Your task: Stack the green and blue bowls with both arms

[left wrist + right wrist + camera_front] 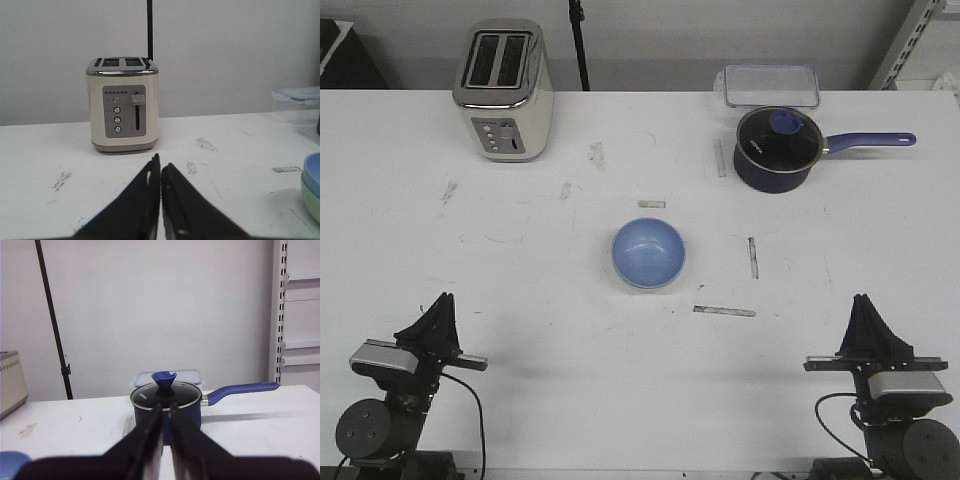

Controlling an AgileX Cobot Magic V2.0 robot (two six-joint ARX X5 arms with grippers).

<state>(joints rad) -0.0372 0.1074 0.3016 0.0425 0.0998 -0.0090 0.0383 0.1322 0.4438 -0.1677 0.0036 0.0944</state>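
Resting at the near edge, my left pincer and right pincer are closed, empty; blue bowl nests in green bowl mid-bench.

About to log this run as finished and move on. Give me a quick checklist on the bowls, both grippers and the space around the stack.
1. Light blue bowl nested in pale green bowl: ok.
2. Stack sits level: ok.
3. Left gripper shut, empty, away from the stack: ok.
4. Right gripper shut, empty, away from the stack: ok.
5. Dark navy saucepan and cream toaster apart from the stack: ok.
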